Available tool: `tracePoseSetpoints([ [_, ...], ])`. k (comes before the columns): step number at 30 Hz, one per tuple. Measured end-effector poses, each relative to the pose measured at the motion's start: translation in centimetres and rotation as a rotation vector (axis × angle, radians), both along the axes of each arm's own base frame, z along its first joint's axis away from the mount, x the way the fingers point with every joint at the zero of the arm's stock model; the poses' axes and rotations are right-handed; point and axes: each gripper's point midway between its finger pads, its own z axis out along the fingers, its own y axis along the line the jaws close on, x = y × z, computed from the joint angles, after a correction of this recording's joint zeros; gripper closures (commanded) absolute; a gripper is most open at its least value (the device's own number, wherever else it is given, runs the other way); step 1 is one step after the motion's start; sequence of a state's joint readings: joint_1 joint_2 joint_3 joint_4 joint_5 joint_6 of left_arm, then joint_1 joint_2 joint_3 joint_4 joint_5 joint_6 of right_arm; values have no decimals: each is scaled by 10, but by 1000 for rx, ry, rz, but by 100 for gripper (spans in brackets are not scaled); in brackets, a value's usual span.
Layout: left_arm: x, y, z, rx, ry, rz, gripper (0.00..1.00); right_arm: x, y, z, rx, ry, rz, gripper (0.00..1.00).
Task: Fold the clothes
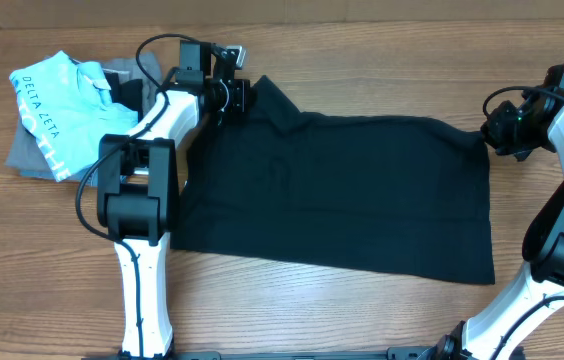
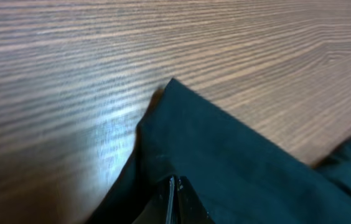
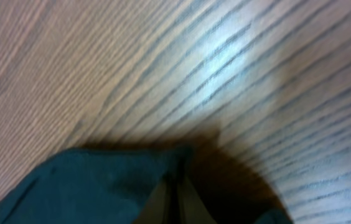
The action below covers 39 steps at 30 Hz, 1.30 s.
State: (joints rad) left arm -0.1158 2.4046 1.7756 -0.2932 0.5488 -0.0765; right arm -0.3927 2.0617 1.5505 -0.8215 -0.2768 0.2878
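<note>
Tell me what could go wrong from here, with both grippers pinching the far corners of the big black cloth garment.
1. The left gripper and right gripper each pinch the large black cloth garment close to its corner edge, so it may slip out when lifted.
2. The left arm lies over the garment's left side and may bunch it.
3. The light blue printed shirt sits near that arm and could be knocked.
</note>
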Motion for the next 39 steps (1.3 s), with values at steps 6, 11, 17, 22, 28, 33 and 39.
tracePoseSetpoints([
  [6, -9, 8, 78, 34, -57, 27, 96, 11, -9, 4, -33, -49, -9, 96],
  [11, -23, 13, 147, 51, -143, 27, 96, 18, -16, 7, -51, -83, -16, 96],
  [17, -51, 19, 138, 82, -11, 28, 96, 19, -17, 8, -53, -90, -17, 96],
  [22, -86, 31, 121, 148, 156, 48, 96, 19, -17, 8, -54, -91, -16, 96],
  [28, -122, 34, 113, 188, 300, 40, 90, 19, -17, 8, -54, -92, -16, 96],
  [33, -138, 29, 107, 242, 355, 27, 67, 19, -17, 8, -54, -92, -17, 96],
  [39, -138, 37, 101, 336, 348, 50, 40, 19, -17, 8, -53, -90, -17, 96],
])
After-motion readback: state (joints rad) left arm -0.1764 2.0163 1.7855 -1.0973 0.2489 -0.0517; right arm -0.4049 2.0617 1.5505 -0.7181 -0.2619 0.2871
